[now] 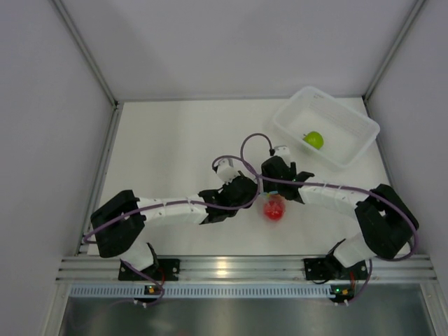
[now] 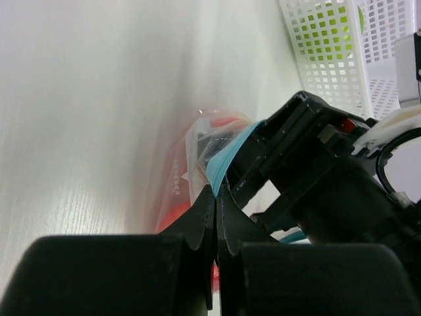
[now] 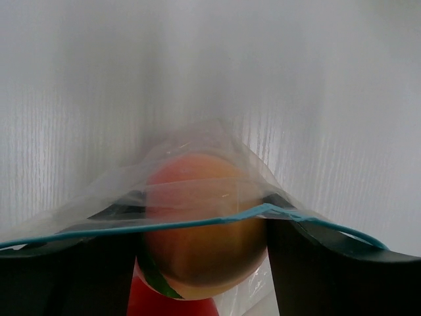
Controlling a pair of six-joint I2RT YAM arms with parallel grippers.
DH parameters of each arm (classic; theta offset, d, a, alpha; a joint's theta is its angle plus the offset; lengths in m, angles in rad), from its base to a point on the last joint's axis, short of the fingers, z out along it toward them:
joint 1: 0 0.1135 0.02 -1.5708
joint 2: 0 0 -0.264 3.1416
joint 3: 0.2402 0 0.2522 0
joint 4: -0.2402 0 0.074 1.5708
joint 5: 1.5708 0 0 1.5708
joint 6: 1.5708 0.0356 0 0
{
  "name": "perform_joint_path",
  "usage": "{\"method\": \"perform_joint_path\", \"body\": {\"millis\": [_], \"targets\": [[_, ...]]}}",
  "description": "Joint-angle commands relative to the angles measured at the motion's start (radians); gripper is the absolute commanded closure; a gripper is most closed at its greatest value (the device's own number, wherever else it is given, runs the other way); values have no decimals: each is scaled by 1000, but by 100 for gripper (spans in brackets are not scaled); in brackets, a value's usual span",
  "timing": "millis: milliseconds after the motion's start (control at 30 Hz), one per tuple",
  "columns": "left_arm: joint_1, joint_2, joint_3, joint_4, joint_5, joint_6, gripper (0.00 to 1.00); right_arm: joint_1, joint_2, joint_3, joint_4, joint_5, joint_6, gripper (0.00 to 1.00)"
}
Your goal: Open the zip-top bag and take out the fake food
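Zip-top bag of clear crinkly plastic (image 2: 196, 141) is pinched at its light teal zip strip (image 2: 227, 161) by the left gripper (image 2: 216, 197), whose fingers are pressed fully together. Right gripper (image 3: 204, 227) meets the bag's mouth with its fingers spread, and the round orange-peach plastic fruit (image 3: 200, 197) fills the gap, touching both. A round red plastic fruit (image 1: 274, 208) lies just beneath. A lime green plastic fruit (image 1: 313, 139) sits well apart in the translucent white rectangular bin (image 1: 350, 122).

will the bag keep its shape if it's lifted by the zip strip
Probably not: the bag is thin crinkled film draped over the orange fruit, so it should flop. Pinched at its blue strip by the left gripper, it may swing under the fruit's weight.
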Motion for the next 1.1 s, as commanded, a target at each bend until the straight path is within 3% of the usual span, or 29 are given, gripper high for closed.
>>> {"method": "perform_joint_path", "body": {"millis": [0,433,667,1067], "targets": [[-1,-25,-5,-5,-63,30,100,-18,-82,-19,-47,-42,7,48],[-1,-28,26,-5,-29,154,100,65,-163,67,-94,-89,31,47],[-7,-63,3,-5,-65,231,100,88,-292,99,-105,-125,60,48],[-19,-116,-63,-8,-129,219,100,82,-378,207,-113,-154,39,50]]}}
